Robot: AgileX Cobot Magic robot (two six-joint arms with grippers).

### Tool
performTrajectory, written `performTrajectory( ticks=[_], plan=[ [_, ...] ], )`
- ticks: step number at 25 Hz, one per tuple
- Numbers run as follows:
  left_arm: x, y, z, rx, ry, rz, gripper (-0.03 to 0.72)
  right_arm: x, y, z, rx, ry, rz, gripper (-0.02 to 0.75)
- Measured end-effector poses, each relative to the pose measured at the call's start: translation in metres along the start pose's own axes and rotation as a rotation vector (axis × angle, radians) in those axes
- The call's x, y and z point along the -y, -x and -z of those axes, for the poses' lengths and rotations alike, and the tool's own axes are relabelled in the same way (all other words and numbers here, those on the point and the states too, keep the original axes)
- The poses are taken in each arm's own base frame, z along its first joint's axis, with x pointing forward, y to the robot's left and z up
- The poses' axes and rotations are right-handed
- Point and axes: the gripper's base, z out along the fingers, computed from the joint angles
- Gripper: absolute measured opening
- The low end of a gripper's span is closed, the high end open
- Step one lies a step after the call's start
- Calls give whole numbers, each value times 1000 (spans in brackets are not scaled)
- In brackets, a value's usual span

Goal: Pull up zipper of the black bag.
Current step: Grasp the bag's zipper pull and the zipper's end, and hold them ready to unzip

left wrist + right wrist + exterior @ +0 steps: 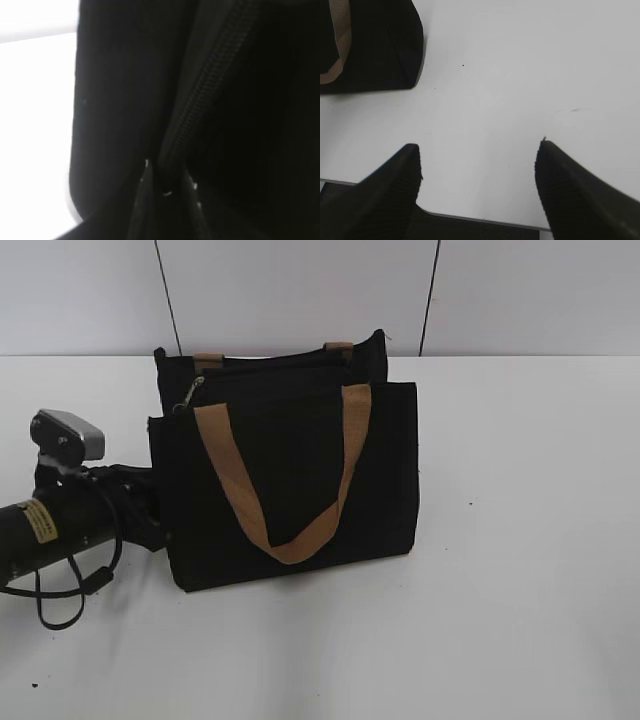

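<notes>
Rectangular black fabric bag (pixel 290 480) with tan webbing handles stands upright on white table (pixel 520 540); interior not visible. Small silver zipper pull (pixel 188 395) sits at top left. Left gripper (pixel 167 187) slightly open at bag's left edge. Right gripper (pixel 477 150) wide open, empty.

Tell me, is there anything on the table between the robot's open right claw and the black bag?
No. In the right wrist view, only bare white table lies between the right gripper and the black bag.
</notes>
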Motion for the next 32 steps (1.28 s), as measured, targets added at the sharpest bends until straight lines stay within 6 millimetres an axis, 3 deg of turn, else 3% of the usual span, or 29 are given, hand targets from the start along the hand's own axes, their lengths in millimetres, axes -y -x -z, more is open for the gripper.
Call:
performTrajectory(
  ticks=[3, 5, 10, 14, 20, 27, 32],
  plan=[
    [0, 0, 0, 1, -2, -2, 242, 0, 0, 0, 0, 0, 0, 545],
    [0, 0, 0, 1, -2, -2, 240, 0, 0, 0, 0, 0, 0, 545],
    [0, 0, 0, 2, -2, -2, 37, 0, 0, 0, 0, 0, 0, 545],
    [0, 5, 0, 15, 0, -10, 30, 0, 0, 0, 0, 0, 0, 545],
    [-7, 55, 12, 166, 94, -57, 29, 0, 0, 0, 0, 0, -1, 545],
    [-4, 122, 48, 220, 205, -150, 29, 0, 0, 0, 0, 0, -1, 545],
    [1, 144, 70, 191, 257, -189, 29, -1, 0, 0, 1, 12, -7, 545]
  ],
)
